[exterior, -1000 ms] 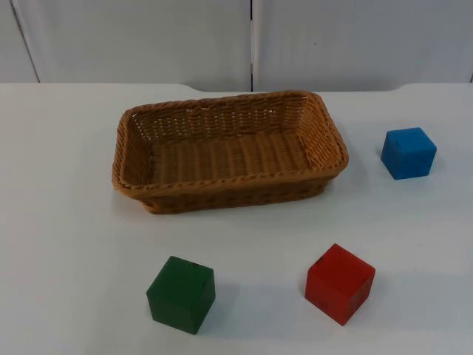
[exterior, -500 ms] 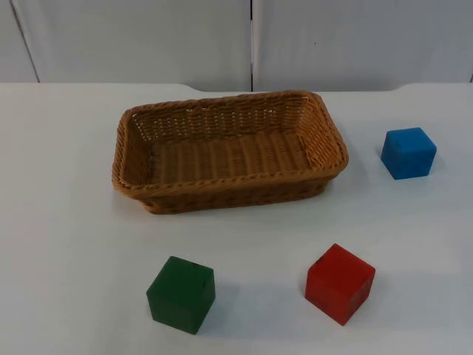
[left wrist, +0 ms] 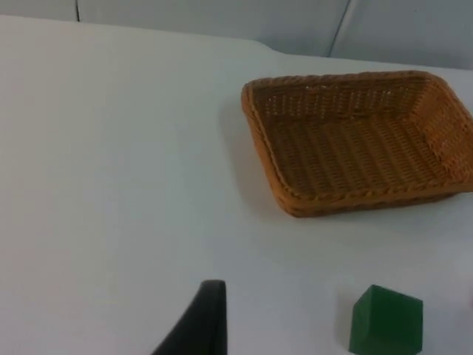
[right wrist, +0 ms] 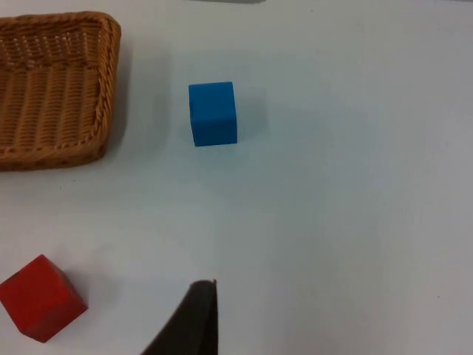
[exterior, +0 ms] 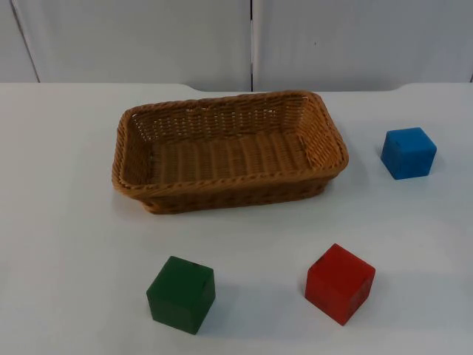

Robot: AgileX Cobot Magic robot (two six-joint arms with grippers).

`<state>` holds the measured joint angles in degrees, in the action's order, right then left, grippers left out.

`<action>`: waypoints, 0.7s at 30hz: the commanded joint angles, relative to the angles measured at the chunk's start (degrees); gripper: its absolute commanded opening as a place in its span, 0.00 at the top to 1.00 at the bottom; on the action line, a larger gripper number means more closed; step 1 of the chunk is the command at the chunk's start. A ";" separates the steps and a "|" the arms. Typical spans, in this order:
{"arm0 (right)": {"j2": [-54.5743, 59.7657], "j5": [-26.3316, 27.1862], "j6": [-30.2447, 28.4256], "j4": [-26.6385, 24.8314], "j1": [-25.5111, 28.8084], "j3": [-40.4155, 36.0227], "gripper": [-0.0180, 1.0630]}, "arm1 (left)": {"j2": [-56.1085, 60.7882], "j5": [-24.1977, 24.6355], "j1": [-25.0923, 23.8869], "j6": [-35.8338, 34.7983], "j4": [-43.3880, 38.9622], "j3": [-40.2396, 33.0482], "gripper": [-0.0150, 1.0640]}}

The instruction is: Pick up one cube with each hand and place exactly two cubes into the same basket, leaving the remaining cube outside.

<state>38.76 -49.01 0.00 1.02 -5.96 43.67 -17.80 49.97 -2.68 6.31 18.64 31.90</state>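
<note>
Bright, even light falls from overhead on the white table, which carries no glare, and the green cube, red cube and blue cube cast only faint, soft-edged shadows just beside them. The basket throws a thin dark line under its rim and a pale shadow along its side in the left wrist view, where table and weave look slightly hazy. In both wrist views the black fingertip is soft-edged and out of focus.
</note>
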 commanded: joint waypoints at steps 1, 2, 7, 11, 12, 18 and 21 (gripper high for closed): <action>1.46 0.92 -0.91 -0.09 0.06 0.80 0.01 | -0.81 -1.26 -0.17 0.69 1.36 1.22 0.01; 2.59 0.92 -0.91 -0.09 0.06 1.34 0.01 | -1.55 -1.26 -0.17 1.28 1.78 2.18 0.01; 7.16 1.07 -0.91 -0.09 0.06 2.86 0.01 | -5.67 -1.26 -0.17 2.84 3.04 5.58 0.01; 10.25 1.36 -0.91 -0.09 0.06 4.19 0.01 | -8.54 -1.05 -0.17 3.98 3.21 7.55 0.01; 11.18 1.36 -0.91 -0.09 0.06 4.63 0.01 | -9.60 -1.05 -0.17 4.30 3.21 8.12 0.01; 15.35 1.56 -0.91 -0.22 0.06 6.89 0.01 | -14.13 -0.93 -0.17 5.89 3.30 11.03 0.01; 16.78 1.78 -0.91 -0.22 0.06 7.81 0.01 | -16.55 -0.81 -0.17 7.12 3.93 12.41 0.01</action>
<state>54.69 -48.07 0.00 1.02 -5.96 50.62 -32.85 49.25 -2.68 12.49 21.19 43.23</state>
